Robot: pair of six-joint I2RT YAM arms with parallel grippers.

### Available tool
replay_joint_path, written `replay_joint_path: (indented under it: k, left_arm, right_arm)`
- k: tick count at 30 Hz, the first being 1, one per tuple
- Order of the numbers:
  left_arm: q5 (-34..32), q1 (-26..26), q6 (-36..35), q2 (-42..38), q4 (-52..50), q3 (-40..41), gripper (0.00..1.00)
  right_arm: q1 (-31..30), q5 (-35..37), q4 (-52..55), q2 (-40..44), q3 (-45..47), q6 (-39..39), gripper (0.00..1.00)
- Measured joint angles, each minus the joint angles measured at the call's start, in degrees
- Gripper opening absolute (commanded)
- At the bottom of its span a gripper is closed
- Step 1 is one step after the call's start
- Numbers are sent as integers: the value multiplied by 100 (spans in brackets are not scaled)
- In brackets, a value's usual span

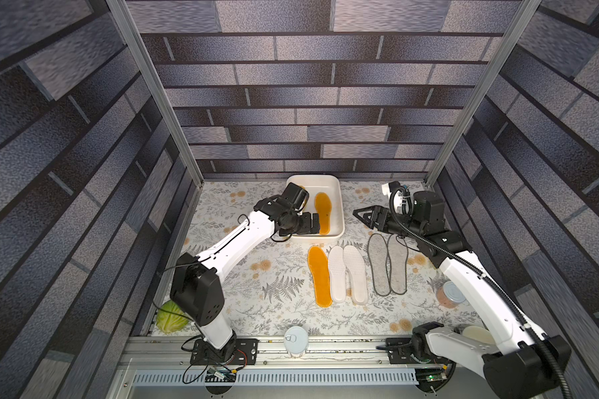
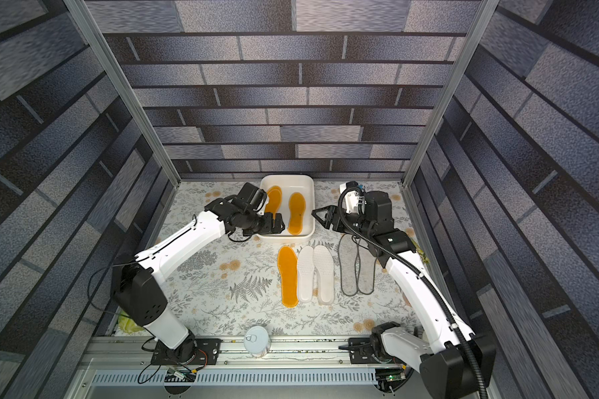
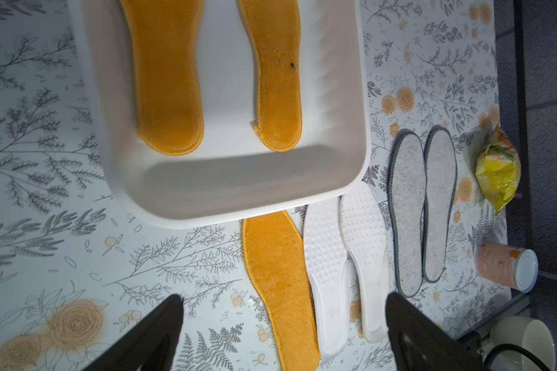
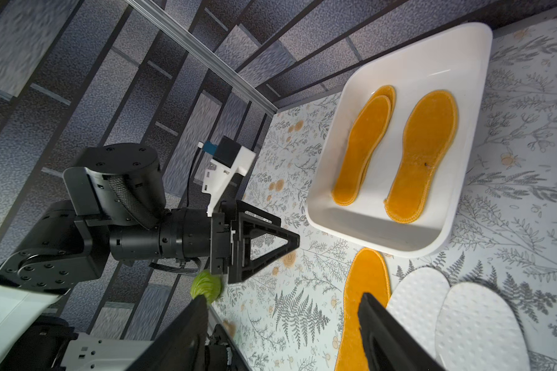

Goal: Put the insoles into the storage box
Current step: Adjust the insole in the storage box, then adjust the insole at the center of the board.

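L gripper [image 1: 310, 224] hangs over the near-left corner of the storage box [image 3: 238, 180], fingers wide apart, nothing between them. Just under and ahead of it, inside the box, lie three orange insoles: a stacked pair [image 4: 364, 151] and a single one [image 4: 422, 154].

On the base side of this gripper, a bit to its right, the fourth orange insole [image 1: 319, 276] lies on the tablecloth [image 1: 256, 276]. Next come the first white insole [image 1: 338, 274], the second white insole [image 1: 357, 274], then the grey pair [image 1: 379, 264], which is under the R wrist. R gripper [image 1: 360, 216] is in the air just beside the box's right wall, tips toward it, fingers also apart, empty.

Risks, in my judgement:
- The insoles lie flush on the cloth, so the fingers may slide off or pinch the cloth instead.
- The orange one is just beside a white one, so a grasp may drag both.
- Both arms are near the box, so they may bump, or push the box.

Long axis: every insole runs base-to-far-wall, approx. parallel w/ the box's long side. The toes seem to point away from the base.
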State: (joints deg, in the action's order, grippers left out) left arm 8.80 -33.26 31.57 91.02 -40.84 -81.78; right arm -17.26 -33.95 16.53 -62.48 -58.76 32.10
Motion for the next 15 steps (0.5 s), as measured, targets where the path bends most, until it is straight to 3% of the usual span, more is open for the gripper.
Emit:
replay_joint_path:
  k: [5,15]
  left_arm:
    - [44,13,398,-1193,413,1316,100]
    - [415,188,1300,-2286,1032,3327,100]
  right_arm:
    - [-367,48,52,315,592,76,75]
    - [-2463,1145,-315,-142,1532,498,73]
